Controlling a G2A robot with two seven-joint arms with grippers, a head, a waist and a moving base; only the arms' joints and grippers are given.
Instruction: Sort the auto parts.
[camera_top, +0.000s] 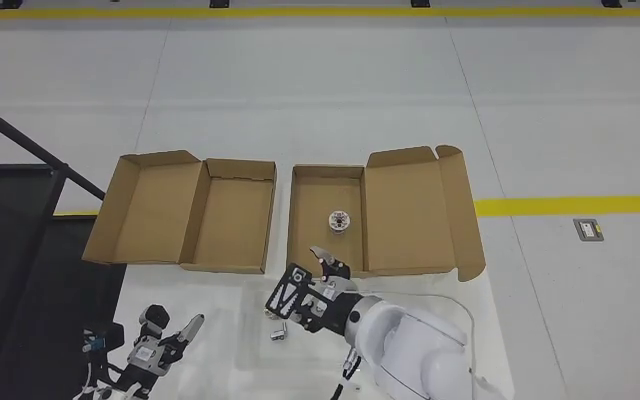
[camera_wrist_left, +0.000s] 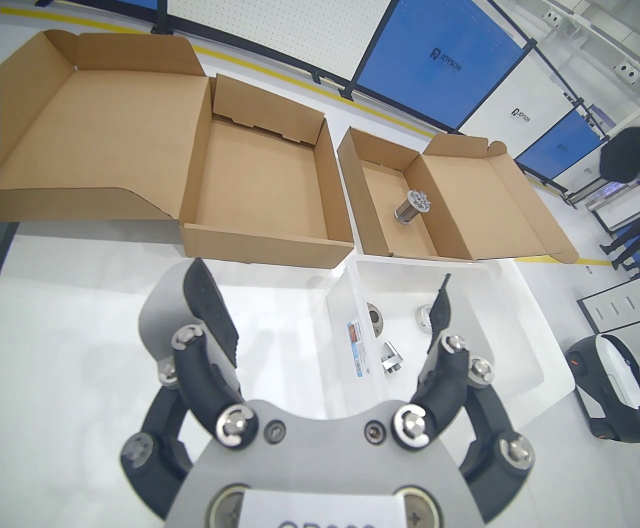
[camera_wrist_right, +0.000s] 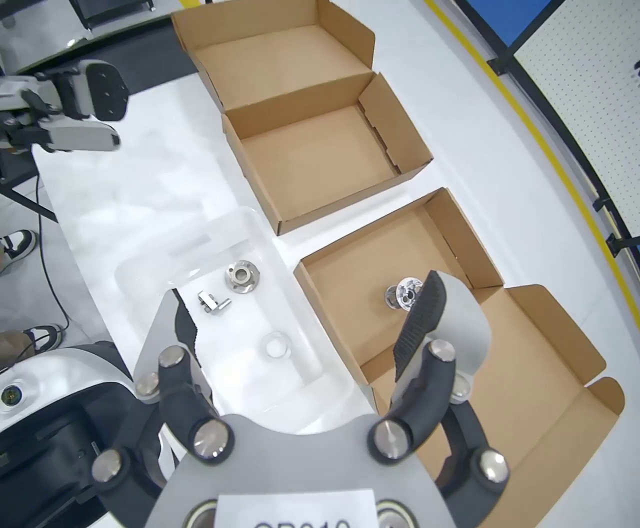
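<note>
Place: factory floor | cues: yellow floor line (camera_top: 560, 206), pegboard walls (camera_wrist_right: 590, 100) (plus blue panels (camera_wrist_left: 450, 60))

I see a dark logo with a word on a blue wall panel (camera_wrist_left: 445, 55), and a dark one on the white panel (camera_wrist_left: 522, 116) beside it. A printed sticker (camera_wrist_left: 359, 345) on the clear tray (camera_wrist_left: 345, 280) is too small to read. The left wrist label (camera_wrist_left: 320, 512) and the right wrist label (camera_wrist_right: 297, 512) show cut-off characters. A floor plate (camera_top: 588, 229), at three o'clock from the right box (camera_top: 420, 215), bears an unreadable mark.
</note>
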